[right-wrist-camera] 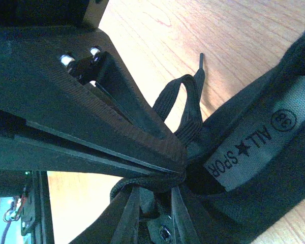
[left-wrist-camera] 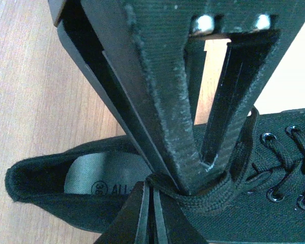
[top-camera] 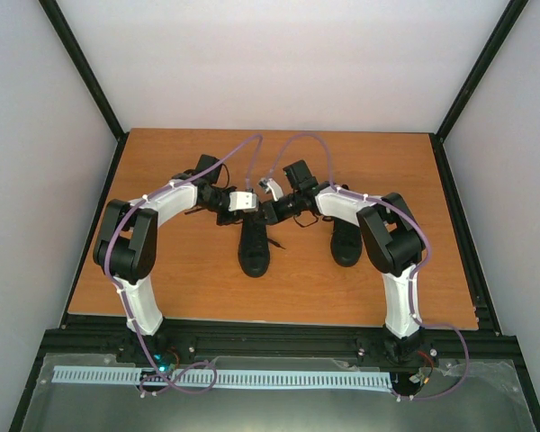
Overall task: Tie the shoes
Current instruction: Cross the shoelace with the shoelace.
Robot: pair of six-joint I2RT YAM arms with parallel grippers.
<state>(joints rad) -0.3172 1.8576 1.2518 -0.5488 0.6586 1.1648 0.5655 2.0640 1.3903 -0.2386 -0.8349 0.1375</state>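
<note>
We are seeing the left pincer [left-wrist-camera: 201, 175] clamping and the right pincer [right-wrist-camera: 179, 165] part open around the lace [right-wrist-camera: 185, 109] above the centre shoe [top-camera: 254, 250] at mid-frame. The other shoe [top-camera: 346, 241] is sitting just right; open desk [top-camera: 184, 283] is stretching leftward.

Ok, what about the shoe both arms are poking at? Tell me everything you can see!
The middle shoe is an all-black low-top that looks like canvas. It stands on its sole on the wooden table, toe toward the arm bases, beside its twin. Inside is a grey insole with printed letters. Metal-ringed eyelets hold a flat black lace, not tied yet. The left pincer is shut on that lace near the opening, the right pincer still part open around it.
</note>
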